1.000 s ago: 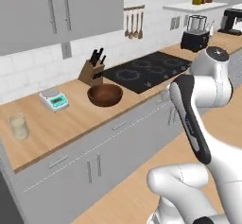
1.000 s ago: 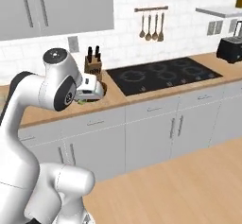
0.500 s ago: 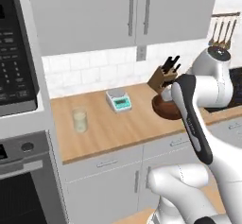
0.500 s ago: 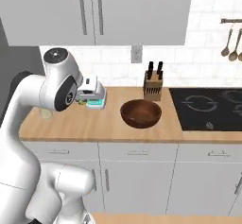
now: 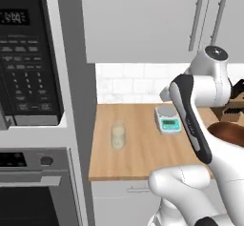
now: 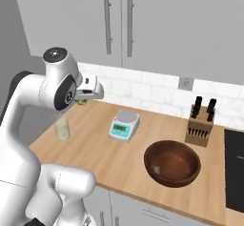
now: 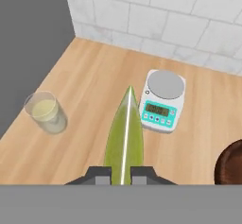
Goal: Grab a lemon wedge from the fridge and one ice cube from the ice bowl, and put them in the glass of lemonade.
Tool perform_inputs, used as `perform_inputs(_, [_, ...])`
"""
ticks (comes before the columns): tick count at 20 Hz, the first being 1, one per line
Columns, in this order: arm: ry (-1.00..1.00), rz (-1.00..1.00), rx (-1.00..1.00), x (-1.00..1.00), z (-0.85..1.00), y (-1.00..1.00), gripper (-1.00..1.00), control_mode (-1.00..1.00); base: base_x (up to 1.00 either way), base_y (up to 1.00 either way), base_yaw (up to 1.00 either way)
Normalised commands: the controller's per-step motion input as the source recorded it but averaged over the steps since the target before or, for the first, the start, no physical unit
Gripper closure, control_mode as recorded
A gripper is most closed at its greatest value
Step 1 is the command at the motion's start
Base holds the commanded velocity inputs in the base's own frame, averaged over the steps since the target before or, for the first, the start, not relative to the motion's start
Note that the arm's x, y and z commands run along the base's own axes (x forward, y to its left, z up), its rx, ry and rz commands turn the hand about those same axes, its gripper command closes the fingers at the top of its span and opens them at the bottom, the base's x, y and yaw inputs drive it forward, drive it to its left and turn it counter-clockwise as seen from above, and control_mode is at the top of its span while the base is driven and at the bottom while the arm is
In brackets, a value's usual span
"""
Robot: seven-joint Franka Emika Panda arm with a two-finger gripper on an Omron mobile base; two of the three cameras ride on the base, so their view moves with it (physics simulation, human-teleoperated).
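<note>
Gripper (image 7: 122, 175) was clamped narrow on the lemon wedge (image 7: 124, 135), wedge sticking straight out past the fingertips (image 7: 99, 175), pointed tip forward. In the hand view, glass of lemonade (image 7: 46, 112) stood on the wooden counter (image 7: 94, 76) off to the wedge's left, well apart from the tool and not under it. Kitchen scale (image 7: 161, 100) sat just right of the wedge tip. Brown bowl (image 7: 230, 164) was farther right. Right base view showed the gripper (image 6: 90, 89) above the counter, glass (image 6: 62, 127) below and beside it.
</note>
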Motion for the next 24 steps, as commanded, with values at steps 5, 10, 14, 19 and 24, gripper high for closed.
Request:
perform_inputs(5, [0.0, 0.0, 0.0, 0.0, 0.0, 0.0, 1.0, 1.0, 0.37, -0.26, 0.62])
perform_inputs(10, [0.0, 0.0, 0.0, 0.0, 0.0, 0.0, 1.0, 1.0, 0.01, -0.4, 0.51])
perform_inputs(14, [0.0, 0.0, 0.0, 0.0, 0.0, 0.0, 1.0, 1.0, 0.21, -0.06, 0.27])
perform_inputs(19, [0.0, 0.03, 0.0, 0.01, -0.02, 0.0, 1.0, -1.0, 0.02, 0.0, 0.02])
perform_inputs(24, [0.0, 0.0, 0.0, 0.0, 0.0, 0.0, 1.0, -1.0, 0.0, 0.0, 0.0])
